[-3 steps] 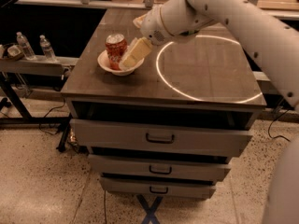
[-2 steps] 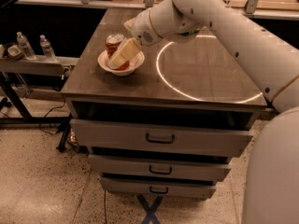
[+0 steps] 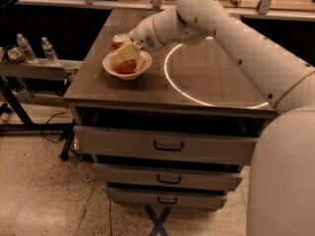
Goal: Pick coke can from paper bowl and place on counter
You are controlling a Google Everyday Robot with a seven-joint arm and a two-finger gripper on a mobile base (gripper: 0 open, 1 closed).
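Observation:
The coke can (image 3: 127, 67) stands upright in the white paper bowl (image 3: 110, 68) at the left part of the counter (image 3: 147, 90). Its silver top (image 3: 119, 37) shows above my gripper (image 3: 123, 53), and its red base shows below. The gripper reaches in from the right and lies across the middle of the can, hiding its label. The white arm (image 3: 231, 38) stretches over the counter from the right.
A bright light ring (image 3: 170, 77) marks the counter to the right of the bowl. Two clear water bottles (image 3: 23, 48) stand on the lower side shelf (image 3: 34, 69) at left. Grey drawers (image 3: 167, 145) are below the counter. A rail runs along the back.
My gripper has moved left, from the right side of the bowl to across the can. The can and the bowl have stayed in place.

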